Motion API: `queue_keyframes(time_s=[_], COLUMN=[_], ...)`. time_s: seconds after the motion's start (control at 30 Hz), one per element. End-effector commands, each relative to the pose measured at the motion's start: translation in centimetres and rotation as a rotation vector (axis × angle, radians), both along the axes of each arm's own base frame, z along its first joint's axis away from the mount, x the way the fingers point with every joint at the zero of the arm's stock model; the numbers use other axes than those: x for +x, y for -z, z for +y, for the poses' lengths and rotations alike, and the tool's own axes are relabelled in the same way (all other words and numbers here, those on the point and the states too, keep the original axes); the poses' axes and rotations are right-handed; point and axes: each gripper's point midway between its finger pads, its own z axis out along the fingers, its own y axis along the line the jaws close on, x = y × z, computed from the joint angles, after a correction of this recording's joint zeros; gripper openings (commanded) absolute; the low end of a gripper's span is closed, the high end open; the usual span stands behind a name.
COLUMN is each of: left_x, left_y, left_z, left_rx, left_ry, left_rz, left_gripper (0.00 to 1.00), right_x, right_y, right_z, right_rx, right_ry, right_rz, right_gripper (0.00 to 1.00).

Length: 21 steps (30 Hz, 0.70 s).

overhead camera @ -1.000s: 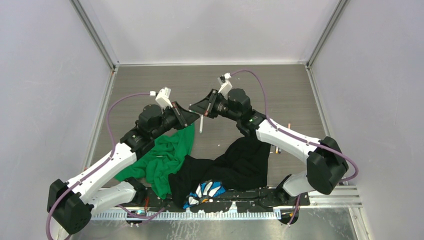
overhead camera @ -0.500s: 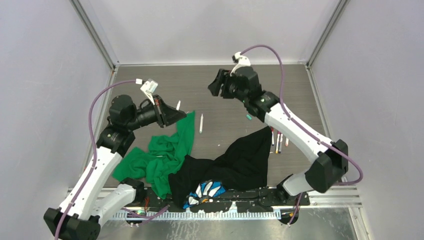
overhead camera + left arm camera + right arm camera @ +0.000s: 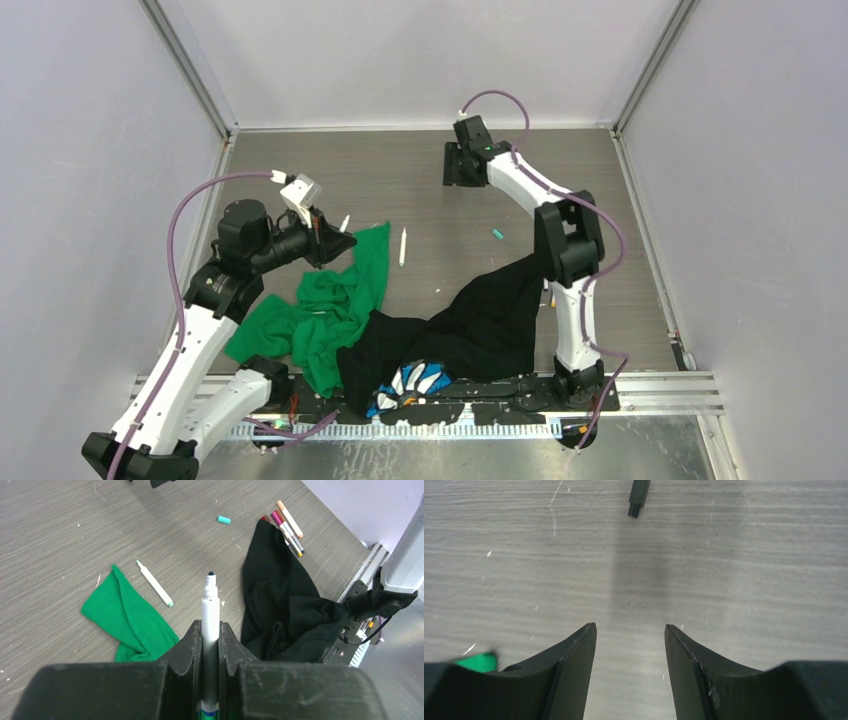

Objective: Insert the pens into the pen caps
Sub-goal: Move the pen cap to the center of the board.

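Black pen cap [image 3: 639,497], right-wrist view only

left arm folds at the elbow, its end effector [image 3: 210,630] pointing toward 3 o'clock, jaws clamped on a white pen [image 3: 210,602]. right arm stretches far toward 11 o'clock, its end effector [image 3: 630,626] facing down, jaws parted and holding nothing.

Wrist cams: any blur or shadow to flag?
Left wrist: held pen sharp, left end effector housing soft near the lens. Right wrist: dark shadow band on the table ahead of the open right end effector; green patch lower left blurred.
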Motion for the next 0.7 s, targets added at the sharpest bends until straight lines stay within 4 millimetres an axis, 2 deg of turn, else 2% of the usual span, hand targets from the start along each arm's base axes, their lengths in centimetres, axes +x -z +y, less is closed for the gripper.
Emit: queue_keyframes(time_s=[0.0,0.03,0.27,0.37,0.4,0.67], left_x=[0.3,0.4,0.3,0.2,0.2,-0.2], left_y=[-0.4,-0.4,-0.3,-0.4,-0.5,-0.8], left_z=[0.8,0.8,0.8,0.8,0.8,0.7], left_rx=[0.026,0.026,0.028,0.027,0.025,0.019], left_ry=[-0.033,-0.033,-0.035,-0.034,-0.033,-0.023], left_rz=[-0.063,-0.06,-0.059,-0.061,-0.063,-0.077], left_gripper=[0.0,0.0,0.0,0.0,0.0,0.0], right_x=[3.6,4.5,8.1,9.1,9.4,11.1], right_y=[-1.3,-1.6,0.7,1.2,2.0,3.1], right_z=[0.5,0.7,0.7,0.9,0.9,0.9], right_rx=[-0.049,-0.05,-0.088,-0.087,-0.087,-0.086], right_ry=[-0.012,-0.006,0.042,0.06,0.063,0.095], right_rz=[-0.059,-0.072,-0.096,-0.111,-0.107,-0.14], right_gripper=[0.58,0.58,0.52,0.49,0.47,0.43])
